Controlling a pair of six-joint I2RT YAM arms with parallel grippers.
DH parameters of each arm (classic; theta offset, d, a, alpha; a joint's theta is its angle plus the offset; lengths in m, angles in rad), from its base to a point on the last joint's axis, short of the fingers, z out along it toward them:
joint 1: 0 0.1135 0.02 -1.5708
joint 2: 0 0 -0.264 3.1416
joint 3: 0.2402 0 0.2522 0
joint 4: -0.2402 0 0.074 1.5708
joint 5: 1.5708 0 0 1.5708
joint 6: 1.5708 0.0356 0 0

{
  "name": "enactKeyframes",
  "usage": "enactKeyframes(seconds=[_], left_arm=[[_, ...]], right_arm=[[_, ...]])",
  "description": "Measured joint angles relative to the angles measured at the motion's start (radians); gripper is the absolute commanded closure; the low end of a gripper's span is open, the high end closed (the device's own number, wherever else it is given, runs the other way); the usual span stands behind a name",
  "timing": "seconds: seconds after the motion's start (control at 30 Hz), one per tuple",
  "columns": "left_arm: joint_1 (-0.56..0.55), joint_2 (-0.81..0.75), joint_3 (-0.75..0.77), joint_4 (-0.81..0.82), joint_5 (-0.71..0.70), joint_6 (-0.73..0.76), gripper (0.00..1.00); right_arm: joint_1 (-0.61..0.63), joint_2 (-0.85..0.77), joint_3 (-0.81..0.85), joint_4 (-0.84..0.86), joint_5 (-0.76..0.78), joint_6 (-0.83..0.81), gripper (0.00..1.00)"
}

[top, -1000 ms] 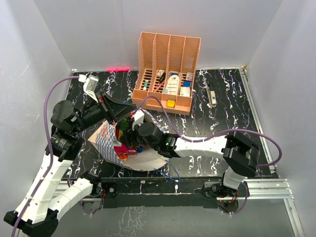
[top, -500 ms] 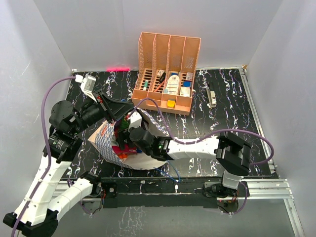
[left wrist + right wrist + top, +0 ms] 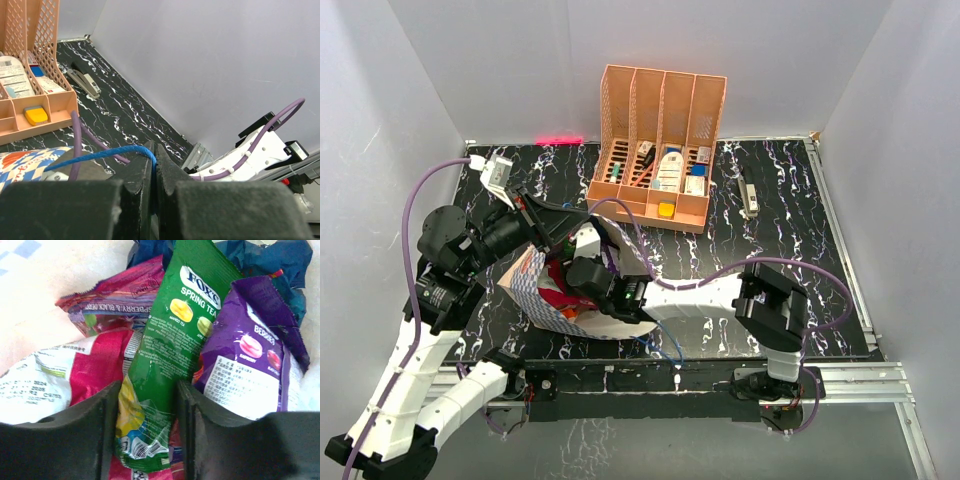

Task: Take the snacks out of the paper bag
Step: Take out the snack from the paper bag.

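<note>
The paper bag [image 3: 528, 287], blue-and-white checked, lies tilted at the front left of the table. My left gripper [image 3: 154, 161] is shut on its blue string handle [image 3: 100, 155] and holds the mouth up. My right gripper [image 3: 149, 390] is at the bag's mouth, with its fingers inside. Its fingers are closing around a green snack packet [image 3: 175, 325]. Around it lie more snacks: a purple packet [image 3: 250, 355], a red-and-white one [image 3: 90, 370], a dark pink one [image 3: 115, 297] and a blue one [image 3: 272, 260]. Red packets [image 3: 560, 300] show in the bag's mouth.
An orange slotted organizer [image 3: 660, 150] with small bottles and boxes stands at the back middle. A stapler [image 3: 748, 195] lies to its right. The second blue handle [image 3: 665, 352] trails near the front edge. The right arm's purple cable [image 3: 720, 270] loops over the marbled table [image 3: 770, 230].
My right arm has pushed further left into the bag. Its jaws widened, then began to close around the green packet. The left gripper still holds the handle in about the same place.
</note>
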Motion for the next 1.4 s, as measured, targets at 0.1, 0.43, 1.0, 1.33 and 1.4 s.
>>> enactKeyframes(seconds=[0.1, 0.43, 1.0, 1.33, 1.4], left_arm=[[0.000, -0.003, 0.001, -0.006, -0.006, 0.002, 1.00], [0.000, -0.005, 0.007, -0.024, -0.019, 0.020, 1.00], [0.000, -0.041, 0.006, -0.072, -0.081, 0.057, 1.00], [0.000, -0.097, -0.011, -0.112, -0.183, 0.063, 1.00], [0.000, -0.103, -0.019, -0.116, -0.200, 0.063, 1.00]], right_arm=[[0.000, -0.015, -0.027, 0.006, 0.004, -0.007, 0.67], [-0.004, -0.117, -0.061, -0.013, -0.068, -0.032, 0.93], [-0.003, -0.446, -0.198, -0.008, -0.310, -0.036, 0.93], [-0.002, -0.780, -0.306, -0.048, -0.341, -0.059, 0.93], [-0.002, -0.835, -0.305, -0.071, -0.332, -0.064, 0.93]])
